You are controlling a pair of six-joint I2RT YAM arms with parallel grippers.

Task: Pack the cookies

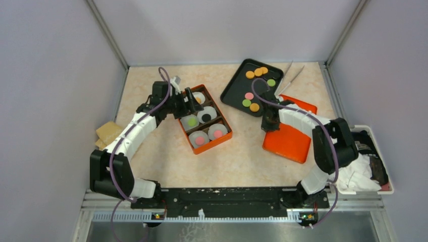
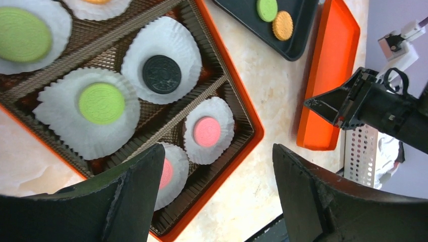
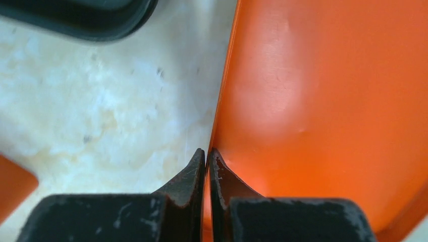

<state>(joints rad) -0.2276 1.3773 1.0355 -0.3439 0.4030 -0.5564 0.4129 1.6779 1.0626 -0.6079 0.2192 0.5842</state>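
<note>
- The right claw (image 3: 207, 154) is pinched shut on the left edge of the flat orange plastic lid (image 3: 313, 101).
- The left claw (image 2: 216, 161) hangs open over the orange divided box (image 2: 255, 133).
- Of the small round cookies (image 2: 101, 103), green, black and pink ones lie in white paper cups (image 2: 161, 45) in the box. Others lie on the black rectangular tray (image 1: 233, 96), farther back.
- All rest on a beige marbled tabletop (image 1: 242, 156) enclosed by pale grey walls (image 1: 212, 30).
- A white basket of cloths (image 1: 372, 133) stands at the right edge, and a tan pad (image 1: 108, 132) at the left.
</note>
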